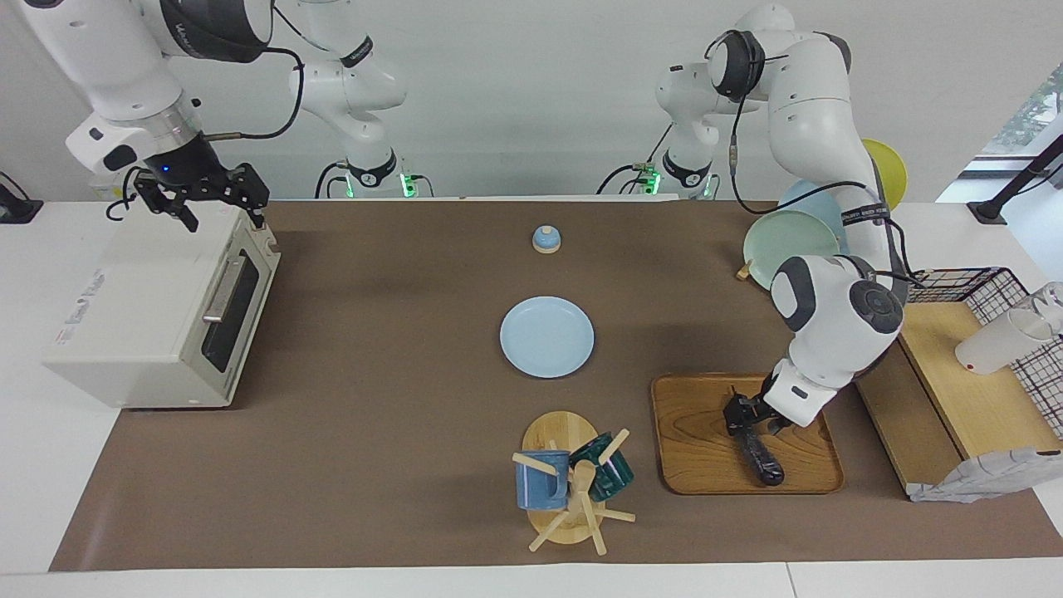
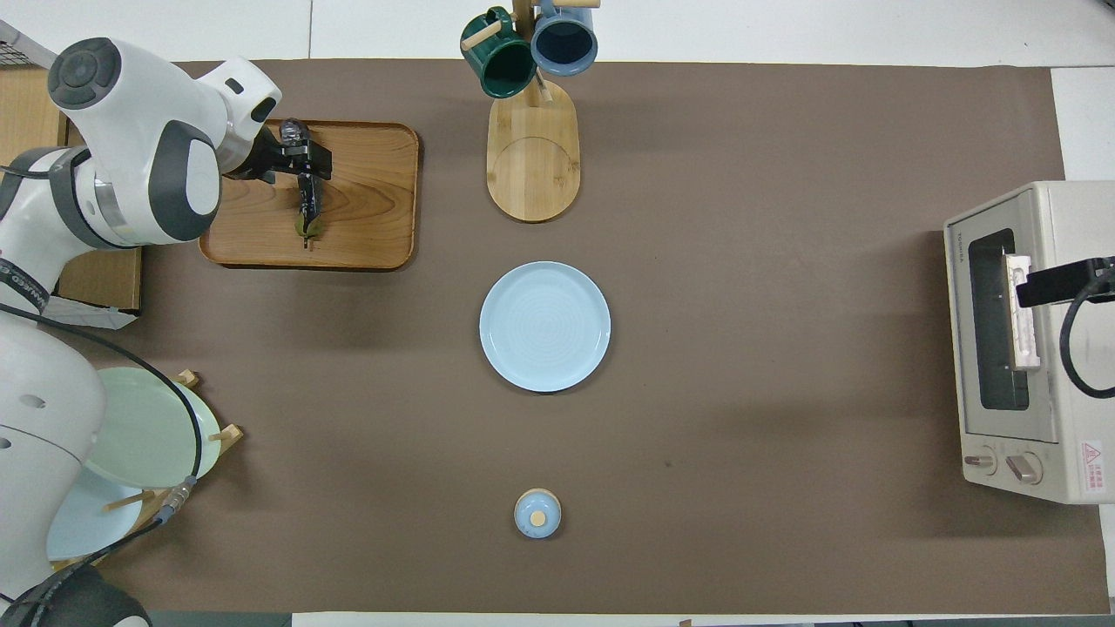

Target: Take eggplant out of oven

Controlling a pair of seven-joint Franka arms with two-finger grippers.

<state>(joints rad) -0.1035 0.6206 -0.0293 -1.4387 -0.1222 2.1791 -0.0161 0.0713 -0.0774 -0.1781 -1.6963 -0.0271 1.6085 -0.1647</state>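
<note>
Resting on a wooden tray (image 1: 706, 432) toward the left arm's end of the table, the eggplant (image 1: 760, 457) lies flat, dark and glossy, already out of the oven (image 1: 158, 307). It probably sits here because the tray gives it a clear landing spot, well apart from the appliance.

Around the eggplant's middle hangs the left gripper (image 1: 747, 419), angled steeply down. Its fingers look parted to either side of the eggplant's middle rather than pinched on it, though from the overhead view the wrist covers part of the contact, so whether they touch the skin is hard to say. One end of the eggplant juts out past the fingertips, away from the robots.

At the right arm's end of the table, the oven stands with its glass door shut. Over the oven's top hovers the right gripper (image 1: 217, 208), fingers spread wide and holding nothing.

A light blue plate (image 1: 546, 336) sits mid-table, between oven and tray, with a mug stand (image 1: 565, 482) nearby.
</note>
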